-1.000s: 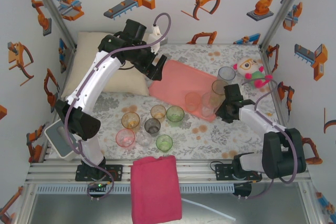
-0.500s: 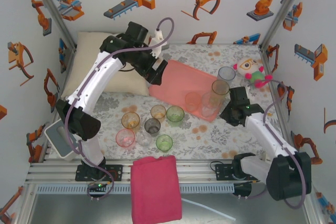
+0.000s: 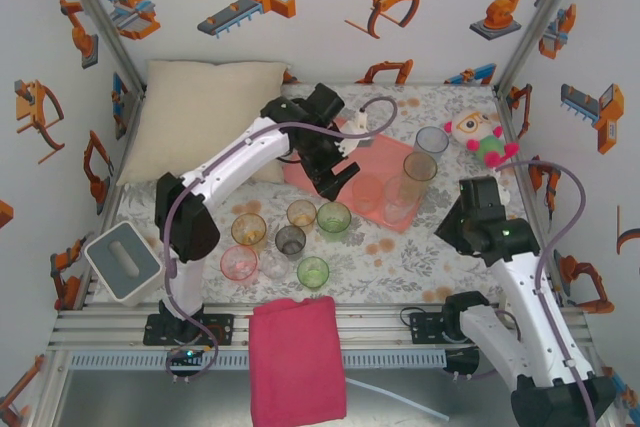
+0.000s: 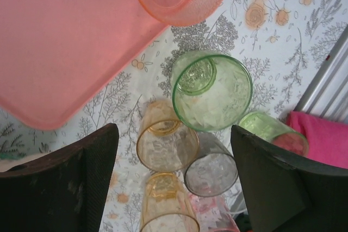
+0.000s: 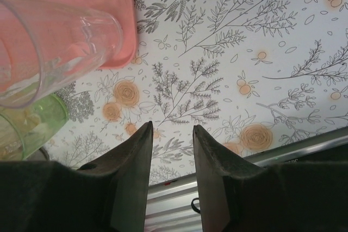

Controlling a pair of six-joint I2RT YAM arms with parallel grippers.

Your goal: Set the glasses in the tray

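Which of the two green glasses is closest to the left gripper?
The green glass beside the tray, right by the left gripper; the other green glass stands nearer the magenta cloth.

Two slim robot arms, left arm (image 3: 235,157) and right arm (image 3: 530,292), each with glossy white link shells between chunky black joint housings. Mauve cable (image 3: 380,103) looping alongside each. Black base blocks (image 3: 180,327). Left gripper (image 4: 173,131) and right gripper (image 5: 172,127) with matte black, wedge-shaped fingers (image 4: 65,188), finely textured and faintly scuffed.
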